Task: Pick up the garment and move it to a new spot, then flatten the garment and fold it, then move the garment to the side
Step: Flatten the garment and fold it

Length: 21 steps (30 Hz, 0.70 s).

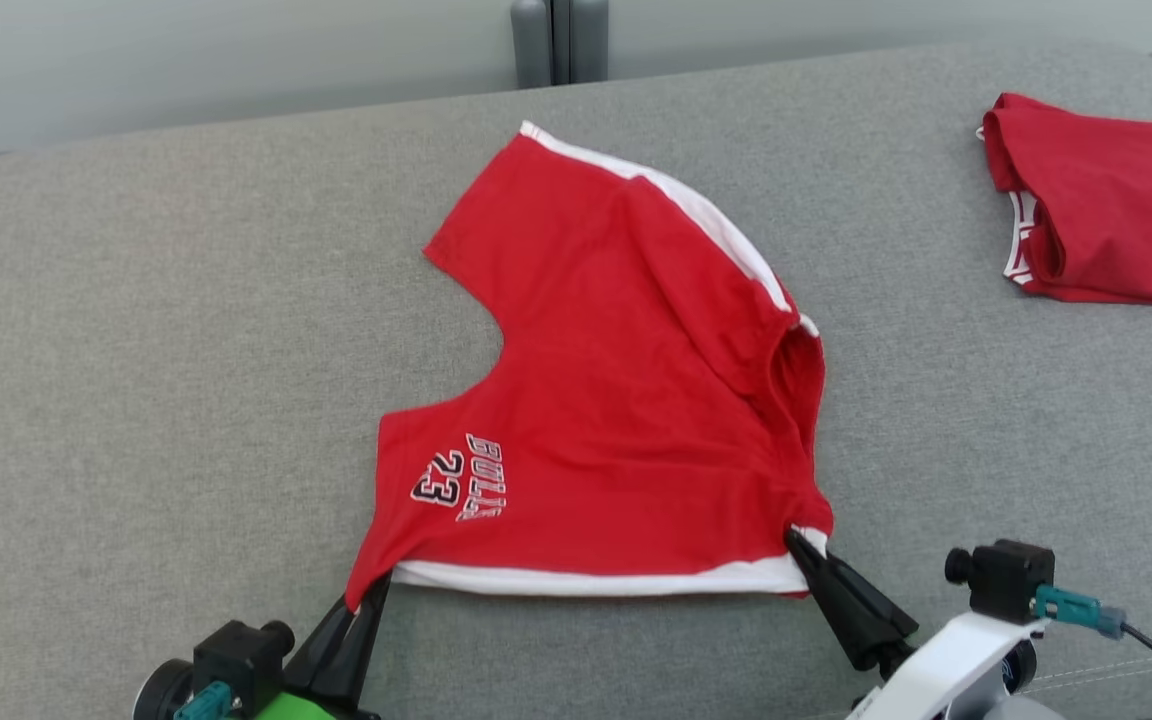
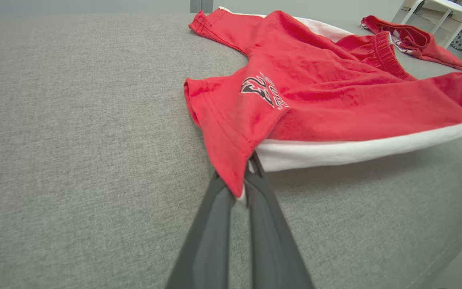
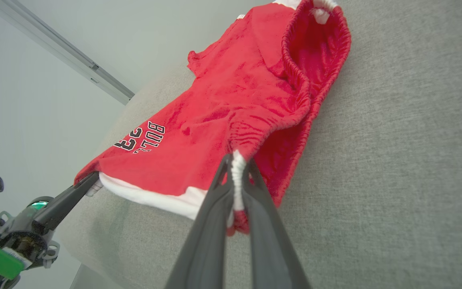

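At the near left, the left gripper [image 1: 376, 592] has its two dark fingers pinched shut on the hem corner of the red jersey shorts with white side stripes and a "BULLS 23" print [image 1: 616, 380]. The shorts lie mid-way across the grey upholstered surface [image 1: 136, 350], with the near edge lifted slightly between the two grips.

The cloth looks thin, light and quite limp. It sags and wrinkles wherever nothing supports it, so I'd judge it will stretch and slide rather than hold any shape. The corners along the striped near edge seem the sensible places to take hold, since the hem and elastic are thicker there.

The leg openings face left and away and the gathered waistband faces right, so the long axis runs roughly left to right along the near white stripe. The far leg splays off diagonally.

At the near right, the right gripper [image 1: 798, 540] is closed on the waistband corner. Further right, well apart, lies a second red garment, folded [image 1: 1106, 220].
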Motion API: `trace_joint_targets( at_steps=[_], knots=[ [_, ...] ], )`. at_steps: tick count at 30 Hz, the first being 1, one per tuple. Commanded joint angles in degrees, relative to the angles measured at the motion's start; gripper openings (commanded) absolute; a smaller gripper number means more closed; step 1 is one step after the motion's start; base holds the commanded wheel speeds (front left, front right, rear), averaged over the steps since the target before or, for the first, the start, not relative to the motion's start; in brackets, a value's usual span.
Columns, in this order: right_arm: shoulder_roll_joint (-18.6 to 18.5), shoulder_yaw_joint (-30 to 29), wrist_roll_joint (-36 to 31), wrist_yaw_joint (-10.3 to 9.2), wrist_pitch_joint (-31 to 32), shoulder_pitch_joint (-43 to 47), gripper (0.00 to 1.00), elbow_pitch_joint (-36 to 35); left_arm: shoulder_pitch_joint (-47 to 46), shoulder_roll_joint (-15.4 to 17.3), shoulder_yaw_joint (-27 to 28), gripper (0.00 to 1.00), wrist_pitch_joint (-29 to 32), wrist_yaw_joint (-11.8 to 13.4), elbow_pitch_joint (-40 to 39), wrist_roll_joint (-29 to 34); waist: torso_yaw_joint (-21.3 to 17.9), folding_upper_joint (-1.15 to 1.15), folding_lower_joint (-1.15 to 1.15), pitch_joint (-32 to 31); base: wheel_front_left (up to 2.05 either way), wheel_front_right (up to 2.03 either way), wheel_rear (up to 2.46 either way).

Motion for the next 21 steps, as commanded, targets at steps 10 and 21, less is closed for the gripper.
trace_joint_targets(
  at_steps=[10, 21],
  knots=[
    [2.09, -5.28, -2.95, 0.00, -0.14, -0.32, 0.00, -4.40, -3.01, 4.56, 1.40, 0.00, 0.98, -0.02, -2.14, 0.92, -1.49, 0.00, 0.00, 0.48, 0.00, 0.00, 0.00],
    [10.59, -12.81, -9.33, -0.01, -0.15, -10.03, 0.00, -2.94, -25.94, 14.00, -4.62, 0.00, 7.55, -0.02, -1.44, -0.10, -6.91, 0.00, 0.00, 10.29, 0.00, 0.00, 0.00]
  ],
)
